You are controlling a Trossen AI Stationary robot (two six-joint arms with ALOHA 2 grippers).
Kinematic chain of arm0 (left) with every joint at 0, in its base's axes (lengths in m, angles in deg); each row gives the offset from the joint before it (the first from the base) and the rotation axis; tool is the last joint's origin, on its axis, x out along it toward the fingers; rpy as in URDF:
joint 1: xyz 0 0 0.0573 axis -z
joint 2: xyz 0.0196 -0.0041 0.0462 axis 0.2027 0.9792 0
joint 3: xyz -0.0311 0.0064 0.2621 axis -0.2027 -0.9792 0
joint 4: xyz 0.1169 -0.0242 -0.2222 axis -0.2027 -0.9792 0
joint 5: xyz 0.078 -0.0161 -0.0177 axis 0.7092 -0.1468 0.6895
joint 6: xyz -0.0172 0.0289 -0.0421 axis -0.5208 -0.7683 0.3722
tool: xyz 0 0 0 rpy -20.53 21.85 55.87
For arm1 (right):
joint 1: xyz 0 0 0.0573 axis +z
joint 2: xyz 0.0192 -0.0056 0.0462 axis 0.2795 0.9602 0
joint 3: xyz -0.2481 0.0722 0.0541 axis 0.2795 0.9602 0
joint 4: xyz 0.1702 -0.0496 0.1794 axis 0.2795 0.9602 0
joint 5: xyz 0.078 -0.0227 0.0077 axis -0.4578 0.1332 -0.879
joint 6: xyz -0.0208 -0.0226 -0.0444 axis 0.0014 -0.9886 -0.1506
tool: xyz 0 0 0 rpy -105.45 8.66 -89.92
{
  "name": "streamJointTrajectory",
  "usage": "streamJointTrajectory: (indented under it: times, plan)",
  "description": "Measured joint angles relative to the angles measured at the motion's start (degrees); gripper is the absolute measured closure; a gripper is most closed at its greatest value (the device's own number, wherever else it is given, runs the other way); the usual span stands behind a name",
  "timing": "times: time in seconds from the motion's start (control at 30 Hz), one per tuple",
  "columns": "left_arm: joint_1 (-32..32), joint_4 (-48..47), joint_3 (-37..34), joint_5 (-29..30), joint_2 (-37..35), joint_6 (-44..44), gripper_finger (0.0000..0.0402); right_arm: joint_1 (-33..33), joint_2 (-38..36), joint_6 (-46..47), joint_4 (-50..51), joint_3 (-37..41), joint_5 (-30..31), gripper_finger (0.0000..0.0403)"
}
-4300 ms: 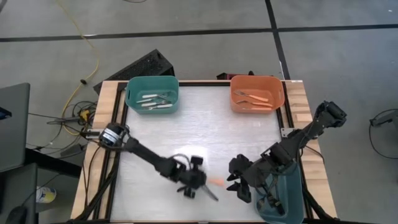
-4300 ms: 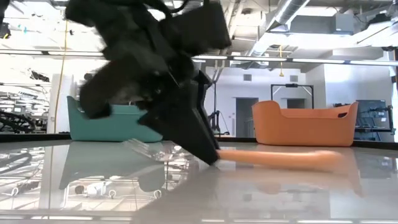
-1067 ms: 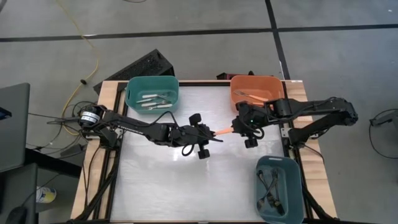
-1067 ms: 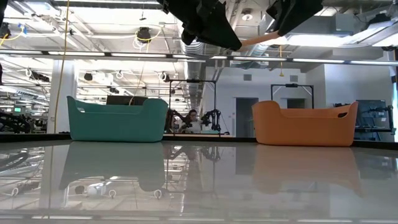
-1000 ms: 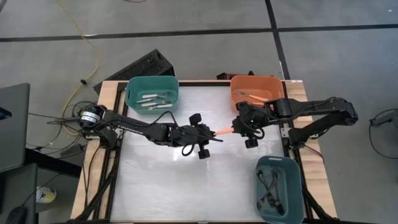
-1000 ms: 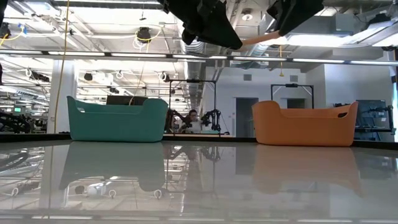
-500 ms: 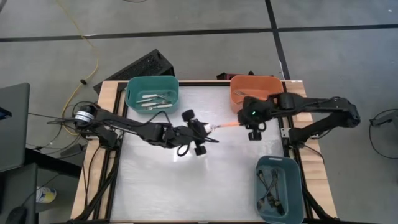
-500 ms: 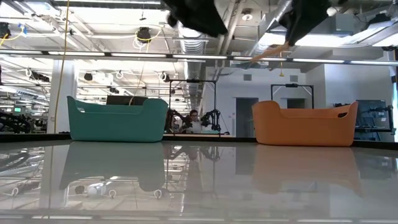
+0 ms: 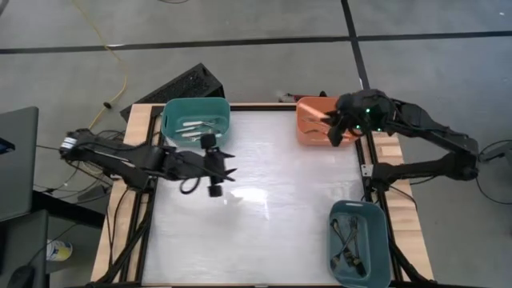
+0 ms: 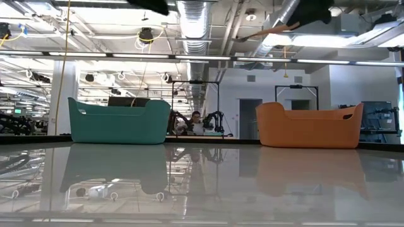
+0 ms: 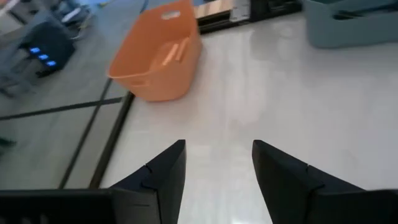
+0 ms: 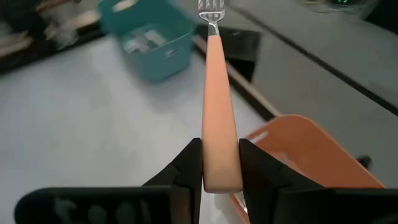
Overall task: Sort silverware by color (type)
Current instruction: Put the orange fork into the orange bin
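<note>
My right gripper (image 9: 334,128) hovers over the right part of the orange bin (image 9: 314,112), shut on an orange-handled fork (image 12: 216,106) whose silver tines (image 12: 211,9) stick out ahead of the fingers. The low view shows this fork (image 10: 273,29) high above the table. My left gripper (image 9: 228,171) stands open with nothing in it over the table's left half, near the teal bin (image 9: 196,120); its two fingers (image 11: 163,174) are wide apart. My right gripper pinches the fork's orange handle near its free end (image 12: 219,163) between its two fingers. The fork runs along the fingers and sticks out beyond them, tines foremost. It is lifted clear, close to level, above the orange bin.
The teal bin holds several white-handled forks (image 9: 200,128). A blue-grey bin (image 9: 360,244) with dark-handled pieces stands at the near right. The orange bin also holds orange-handled forks (image 11: 177,53). The white tabletop (image 9: 264,208) lies between the bins.
My left gripper has opened, let go of the fork's tine end and drawn back toward the table's left edge, rising. My right gripper has carried the fork up and toward the far right, over the orange bin, rolling as it went.
</note>
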Motion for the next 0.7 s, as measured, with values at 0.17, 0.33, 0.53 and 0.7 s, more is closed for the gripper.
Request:
streamJointTrajectory:
  times: [0.17,0.33,0.53,0.7]
  plan:
    - [0.1,2.3,-9.8,-6.3,-11.1,2.5,0.023,-1.2,-1.0,8.2,-0.2,0.0,7.2,0.0299]
    - [0.4,7.9,-18.6,-13.8,-20.6,5.1,0.023,-1.4,-0.9,15.4,-0.3,0.0,13.4,0.0299]
    - [0.4,10.3,-26.4,-19.1,-28.1,6.6,0.023,-1.4,-0.9,22.9,-0.2,0.0,17.4,0.0299]
    - [0.2,10.4,-29.7,-19.1,-35.0,5.5,0.023,-1.4,-0.3,26.9,0.0,0.0,20.9,0.0299]
